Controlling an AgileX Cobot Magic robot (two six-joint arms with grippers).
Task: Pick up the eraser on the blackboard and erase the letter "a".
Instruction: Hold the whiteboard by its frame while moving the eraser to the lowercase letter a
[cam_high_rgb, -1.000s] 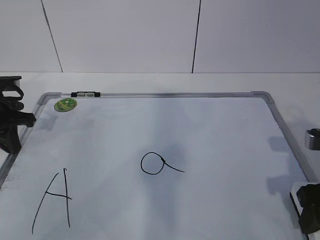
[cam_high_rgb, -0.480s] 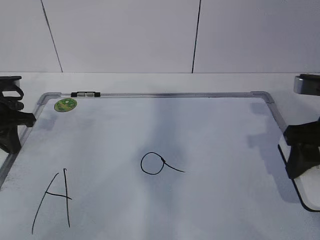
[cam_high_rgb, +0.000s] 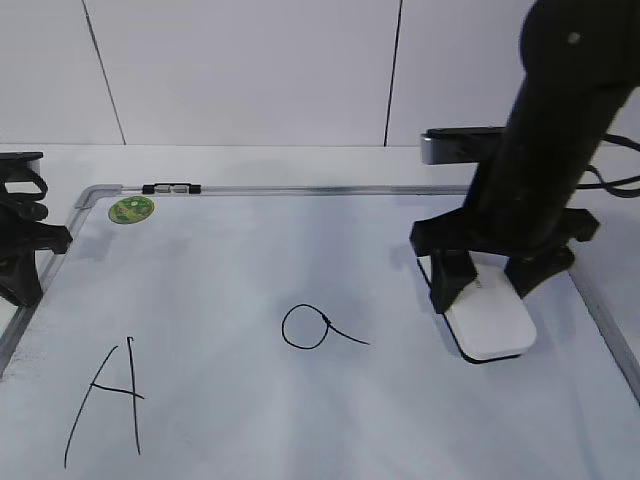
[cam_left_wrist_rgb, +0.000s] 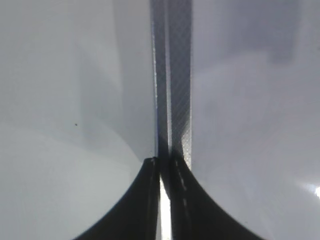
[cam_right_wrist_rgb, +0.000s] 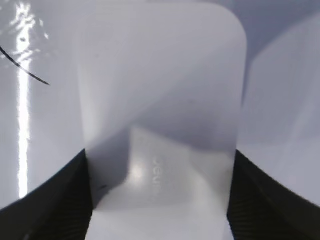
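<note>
Now the right gripper is clamped on the white oblong plastic eraser, having swung in from the board's right edge within the last second to hang well right of the small black hand-drawn letter "a"; the wipe should come next. On the large white grey-framed blackboard that letter is untouched. The right wrist view and the exterior high view show both fingers hugging the eraser's sides; the left gripper, pressed together, waits at the frame.
</note>
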